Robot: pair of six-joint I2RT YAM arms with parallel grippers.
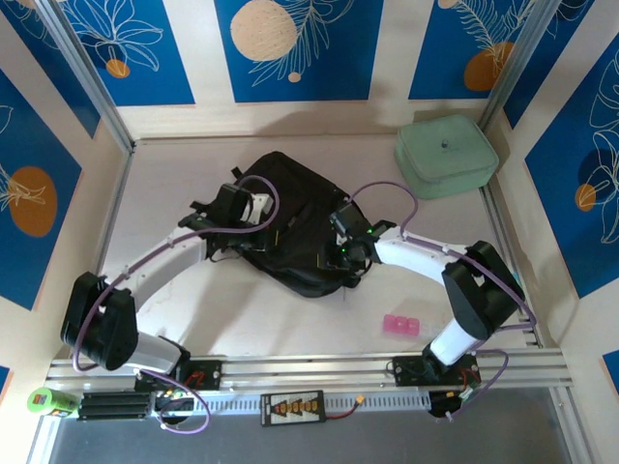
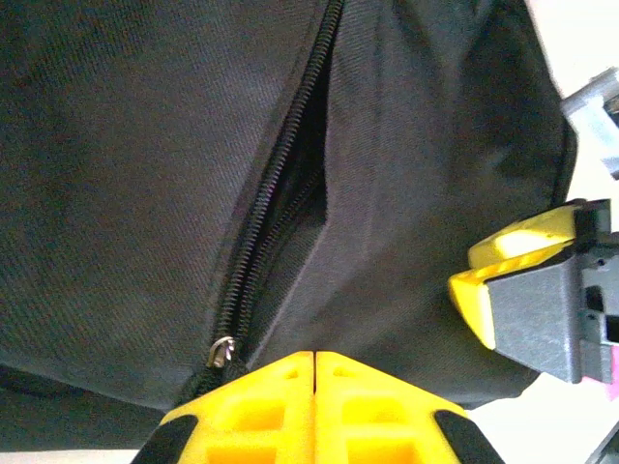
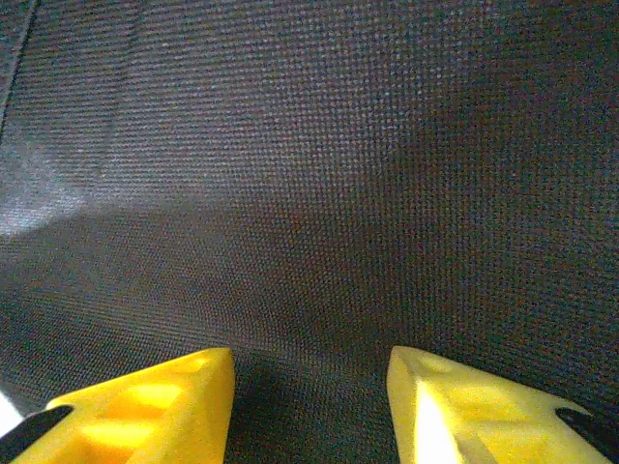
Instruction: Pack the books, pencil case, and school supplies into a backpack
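Yellow fingers of left claw pressed tight together against black backpack, just beside zip pull; whether cloth is pinched, cannot tell. Zip partly open, dark gap behind. Right claw parted, nothing between its fingers, woven cloth close ahead. Overhead: backpack mid-bench, one claw at each side of it. Pink block on bench near right arm, apart from backpack. Mint green case in far right corner. Small board by front rail, markings too small to read.
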